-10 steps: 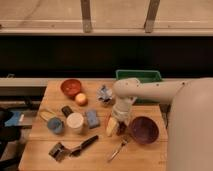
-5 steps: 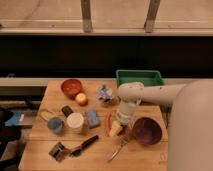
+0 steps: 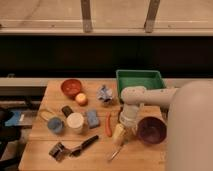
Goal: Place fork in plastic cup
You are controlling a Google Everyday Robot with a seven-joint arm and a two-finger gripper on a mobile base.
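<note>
Gripper (image 3: 119, 135) lowered nearer fork (image 3: 114, 154), open, empty.

A single camera is looking down from high on the near side, seemingly mounted on the robot's body (image 3: 192, 135), and is facing the far wall (image 3: 105, 55). It is taking in the whole desk (image 3: 150, 156) from a middling distance, with the tool (image 3: 121, 134) hanging over the desk's near right part.

Two cups (image 3: 55, 125) (image 3: 75, 122), two bowls (image 3: 71, 87) (image 3: 151, 130), one fork (image 3: 114, 154)
</note>
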